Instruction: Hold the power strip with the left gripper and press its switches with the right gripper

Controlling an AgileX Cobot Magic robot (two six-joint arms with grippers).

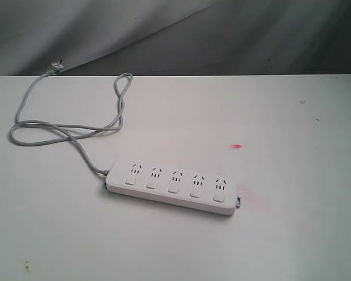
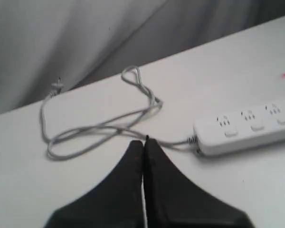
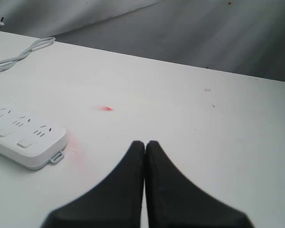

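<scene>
Power strip [image 1: 171, 188] lies flat near the middle of the white table [image 1: 292, 234], with its switches [image 1: 173, 189] facing up along the near side, so I think they can be pressed from above. Nothing pins it yet. The left gripper [image 2: 143, 141] and the right gripper [image 3: 145, 143] are both fully closed and empty. The grey cord [image 1: 64, 127] loops away to the far left.

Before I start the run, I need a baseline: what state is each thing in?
Power strip: flat on the table, sockets empty, not held.
Switches: all five untouched; on or off cannot be told.
Cord: loosely looped on the table.
Plug: lying loose, plugged into nothing.
Left gripper: shut, empty.
Right gripper: shut, empty, clear of the strip.
</scene>
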